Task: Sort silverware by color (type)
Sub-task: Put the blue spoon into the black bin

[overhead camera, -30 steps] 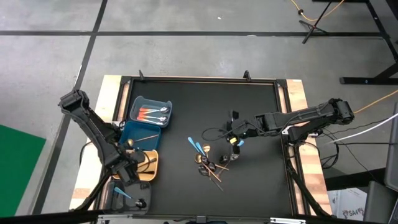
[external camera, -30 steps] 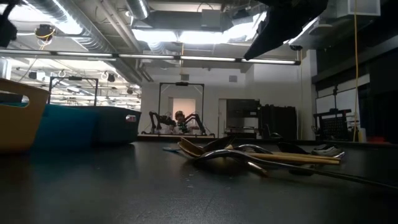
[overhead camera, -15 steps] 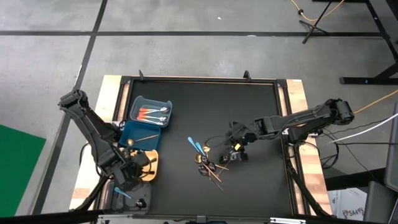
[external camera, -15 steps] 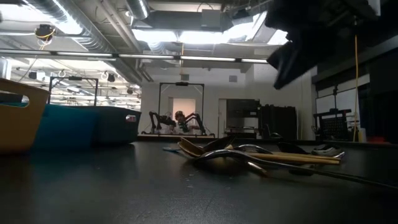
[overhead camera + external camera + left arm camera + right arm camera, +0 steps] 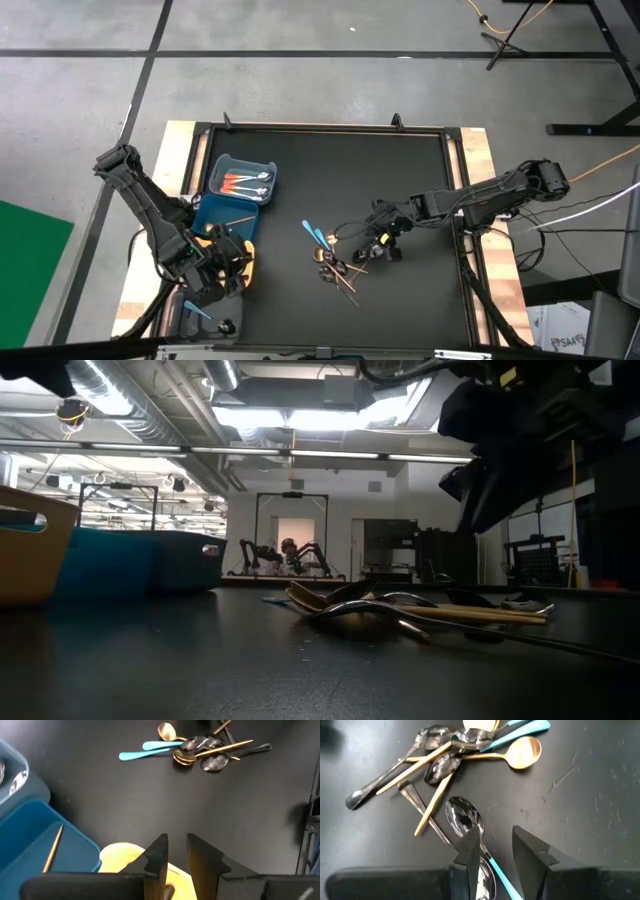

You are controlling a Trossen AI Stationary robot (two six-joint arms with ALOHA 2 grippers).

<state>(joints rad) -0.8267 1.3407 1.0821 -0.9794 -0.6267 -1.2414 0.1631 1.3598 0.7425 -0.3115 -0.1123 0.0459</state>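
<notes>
Right end effector sits low over the black bench, at the right edge of the loose silverware pile. A second ago it was higher and farther from the pile, near bench centre; half a second ago it was already close; now it is still above the pieces. In the right wrist view its fingers stand parted with a clear gap and nothing between them; a dark mirror-finish spoon lies just ahead of the fingertips, and a light blue handle runs under the gap.

The pile itself is unchanged: gold spoon, gold-handled pieces crossed over dark ones, two light blue pieces at its left edge.

Left end effector hovers over the yellow bin at the bench's left side. It has shifted slightly toward the right since a second ago. In the left wrist view its fingers are narrow, a slim gap, empty.

Already sorted: orange-handled pieces in the grey-blue bin; one gold piece in the dark blue bin; one light blue piece near the bench's front left corner.
</notes>
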